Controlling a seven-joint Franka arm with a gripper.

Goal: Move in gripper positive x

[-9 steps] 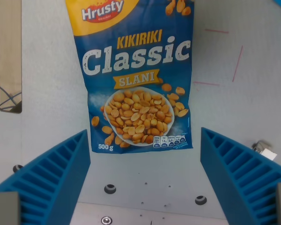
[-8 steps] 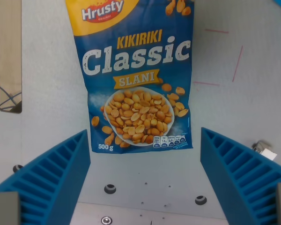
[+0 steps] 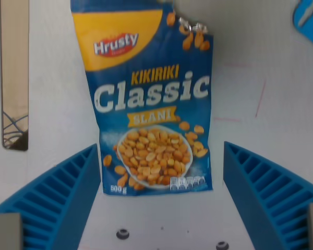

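Note:
A blue and yellow bag of Hrusty Kikiriki Classic peanuts (image 3: pixel 148 104) lies flat on the white table (image 3: pixel 261 62), in the upper middle of the wrist view. Its torn top corner shows foil at the upper right. My gripper (image 3: pixel 161 198) is open and empty. Its two blue ribbed fingers (image 3: pixel 57 198) stand wide apart at the bottom left and bottom right. The bag's lower edge lies between the fingertips, and I cannot tell how far above the table the fingers are.
A narrow wooden-coloured slot (image 3: pixel 14 78) runs along the wrist view's left. A blue object (image 3: pixel 310 18) shows at the top right corner. Faint red lines (image 3: pixel 261 99) mark the table right of the bag. Two small dark holes (image 3: pixel 123 234) sit near the bottom.
The whole scene has shifted down in the wrist view, so the camera has moved. More of the bag's top now shows. The fingers stay open as before.

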